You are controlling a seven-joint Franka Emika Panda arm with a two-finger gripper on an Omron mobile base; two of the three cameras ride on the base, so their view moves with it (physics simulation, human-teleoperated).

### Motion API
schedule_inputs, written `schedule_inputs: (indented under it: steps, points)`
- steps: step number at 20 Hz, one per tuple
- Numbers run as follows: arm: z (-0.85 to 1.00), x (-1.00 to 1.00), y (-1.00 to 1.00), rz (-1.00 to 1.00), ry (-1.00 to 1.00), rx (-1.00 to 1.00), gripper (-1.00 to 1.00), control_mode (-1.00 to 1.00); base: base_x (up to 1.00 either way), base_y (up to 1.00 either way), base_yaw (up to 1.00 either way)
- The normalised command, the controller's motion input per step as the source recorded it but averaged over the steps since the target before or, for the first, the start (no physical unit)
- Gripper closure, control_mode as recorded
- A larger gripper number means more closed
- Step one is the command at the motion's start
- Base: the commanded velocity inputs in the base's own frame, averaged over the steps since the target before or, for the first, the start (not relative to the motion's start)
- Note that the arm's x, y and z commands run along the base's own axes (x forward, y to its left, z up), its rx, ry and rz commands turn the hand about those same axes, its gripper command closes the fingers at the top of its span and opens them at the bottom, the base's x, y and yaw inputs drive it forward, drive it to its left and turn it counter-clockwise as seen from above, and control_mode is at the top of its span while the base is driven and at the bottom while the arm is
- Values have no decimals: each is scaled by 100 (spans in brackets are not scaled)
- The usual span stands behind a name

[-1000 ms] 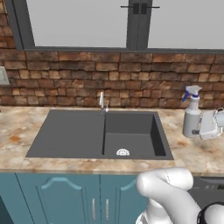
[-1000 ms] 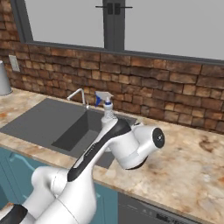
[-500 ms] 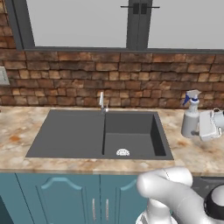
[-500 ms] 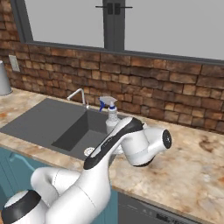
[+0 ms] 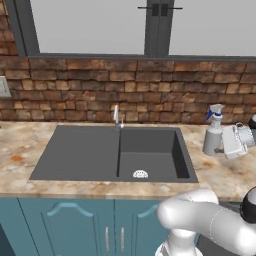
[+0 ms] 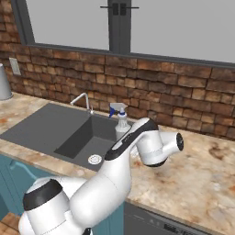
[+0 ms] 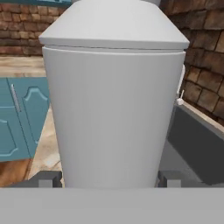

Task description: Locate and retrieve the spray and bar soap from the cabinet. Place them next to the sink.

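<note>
The spray (image 5: pixel 213 138), a pale bottle with a blue trigger nozzle, is held in my gripper, leaning a little, just right of the sink (image 5: pixel 80 156). My gripper (image 5: pixel 220 148) reaches it from the right, its fingers against the lower body. In the hand view the spray (image 7: pixel 113 109) rises wide and close, and the gripper (image 7: pixel 107 178) has a dark fingertip (image 7: pixel 49 177) flush against each side, shut on it. From the right base view the spray (image 6: pixel 121 125) is behind my forearm, by the sink (image 6: pixel 41 131). The bar soap is out of view.
A slim chrome faucet (image 5: pixel 116 116) rises at the sink's back rim. The brick wall (image 5: pixel 150 95) and a window run behind. A grey canister (image 6: pixel 3 82) stands far left. Marble counter (image 6: pixel 202 170) stretches right of the spray. Teal base cabinets (image 5: pixel 75 225) sit below.
The spray has shifted slightly. My wrist has swung with it.
</note>
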Motion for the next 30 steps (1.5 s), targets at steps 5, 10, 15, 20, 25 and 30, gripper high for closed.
schedule_inputs:
  steps: [5, 10, 15, 20, 25, 30]
  points:
    - [-22, 32, -23, 9, 4, 3, 100, -100, 0, 0, 0]
    - [-26, 25, -20, 11, -1, 5, 100, -100, 0, 0, 0]
    - [-29, 20, -8, 10, -3, 2, 100, -100, 0, 0, 0]
    - [-31, 17, -8, 9, -6, 1, 100, -100, 0, 0, 0]
    - [-31, 18, -11, 3, -4, 1, 100, -100, 0, 0, 0]
    - [-28, 22, -5, -4, -1, 0, 100, -100, 0, 0, 0]
